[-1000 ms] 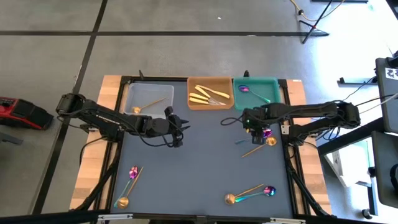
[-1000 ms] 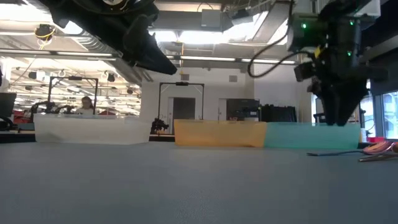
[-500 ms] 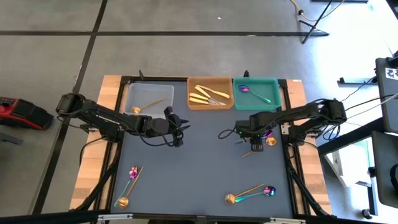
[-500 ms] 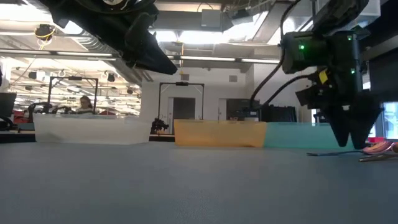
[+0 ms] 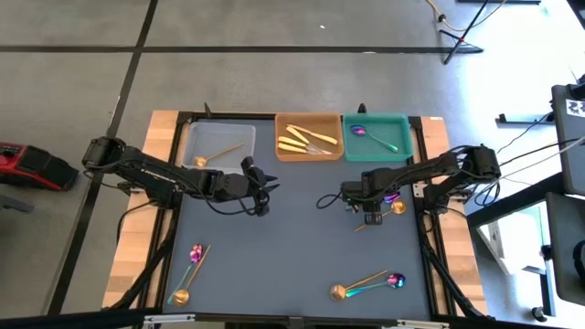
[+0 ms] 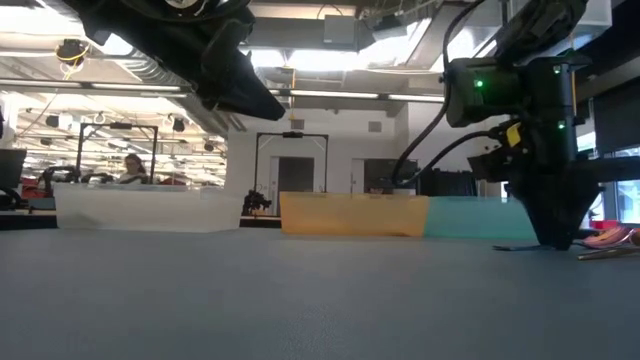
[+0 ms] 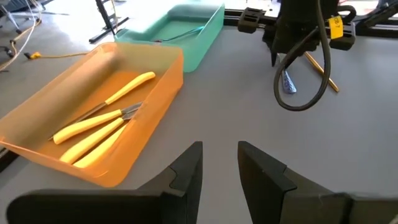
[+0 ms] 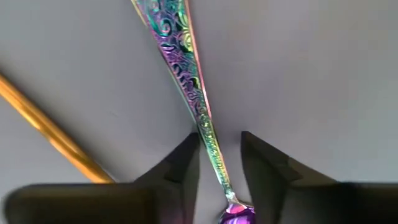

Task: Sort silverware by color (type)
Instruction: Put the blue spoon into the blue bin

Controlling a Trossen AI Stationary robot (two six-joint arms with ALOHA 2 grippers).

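My right gripper is down at the table on the right side, open. In the right wrist view its two fingers stand on either side of the slim handle of an iridescent purple-teal spoon that lies flat on the table. A copper-gold spoon lies just beside it. In the low view the fingertips reach the tabletop. My left gripper hangs open above the table's middle-left and holds nothing. My right gripper comes from above, pointing down, with its fingers across the iridescent spoon's handle, close to the bowl end. One finger is right against the handle; whether it touches I cannot tell. The spoon lies flat on the table.
Along the far edge stand a clear tray with a copper-gold spoon, an orange tray with yellow knives and a teal tray with an iridescent spoon. More spoon pairs lie near-left and near-right. The table's middle is bare.
My right gripper has come down from above the table to the tabletop and shifted a little toward the near edge, ending with its fingers astride the iridescent spoon's handle. The spoons have stayed where they were.
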